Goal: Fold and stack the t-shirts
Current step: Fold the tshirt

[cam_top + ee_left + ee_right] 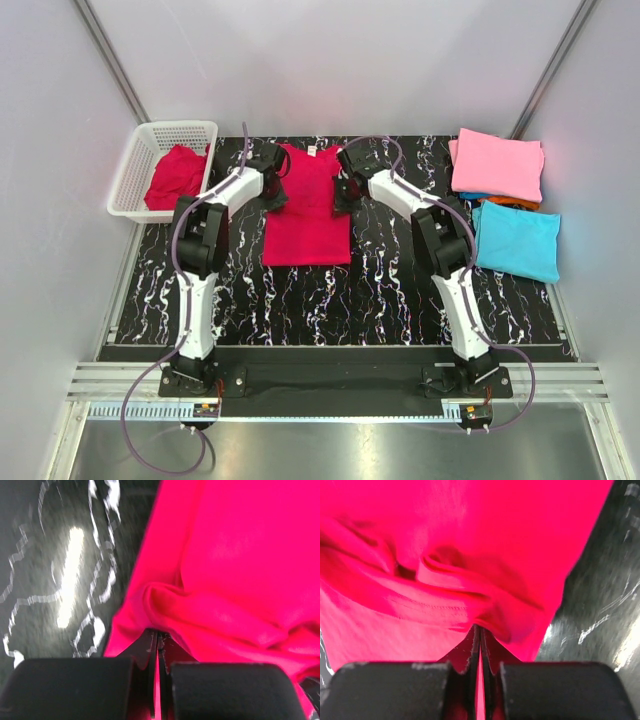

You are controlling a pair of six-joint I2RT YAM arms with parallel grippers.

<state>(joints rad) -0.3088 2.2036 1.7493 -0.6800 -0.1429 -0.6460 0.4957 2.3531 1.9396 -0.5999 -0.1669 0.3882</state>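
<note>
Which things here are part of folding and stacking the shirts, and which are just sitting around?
Job: spread red t-shirt, pinched by left gripper and right gripper; crumpled red t-shirt; folded pink t-shirt, orange t-shirt, turquoise t-shirt.
Lying about: white basket, black marbled table.

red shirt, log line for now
left claw: shut on red shirt | right claw: shut on red shirt | fold: unfinished

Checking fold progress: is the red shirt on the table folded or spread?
Spread, not folded: the red shirt lies flat full length, collar showing; left fingers and right fingers pinch cloth at its sides.
</note>
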